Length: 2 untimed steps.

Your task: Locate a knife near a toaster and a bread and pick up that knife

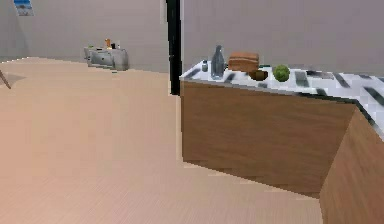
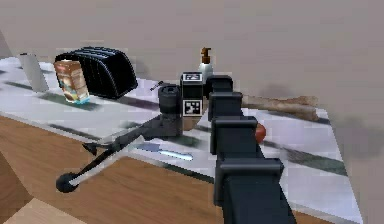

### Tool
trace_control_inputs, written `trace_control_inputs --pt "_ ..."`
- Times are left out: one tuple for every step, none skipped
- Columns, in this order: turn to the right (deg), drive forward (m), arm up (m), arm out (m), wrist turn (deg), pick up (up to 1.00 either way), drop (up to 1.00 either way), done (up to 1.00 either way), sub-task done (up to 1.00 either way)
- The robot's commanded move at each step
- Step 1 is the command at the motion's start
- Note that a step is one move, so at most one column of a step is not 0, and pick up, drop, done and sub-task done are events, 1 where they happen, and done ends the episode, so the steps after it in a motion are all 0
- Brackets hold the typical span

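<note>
Tool (image 2: pixel 78 166) near slim silvery knife (image 2: pixel 172 151)

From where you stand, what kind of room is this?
Probably a kitchen. A long counter with a pale veined top and wooden front carries a black toaster and, beside it, a bread.

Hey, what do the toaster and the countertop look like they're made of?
Toaster: glossy black shell, likely painted metal or plastic, going by the soft highlights on top. Countertop: polished white stone, probably marble, given its grey veins.
</note>
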Motion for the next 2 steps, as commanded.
trace_control_inputs --pt "0.0 0.00 0.00 0.00 45.0 0.00 0.00 0.00 0.00" --pt "0.0 0.00 0.00 0.00 45.0 0.00 0.00 0.00 0.00"
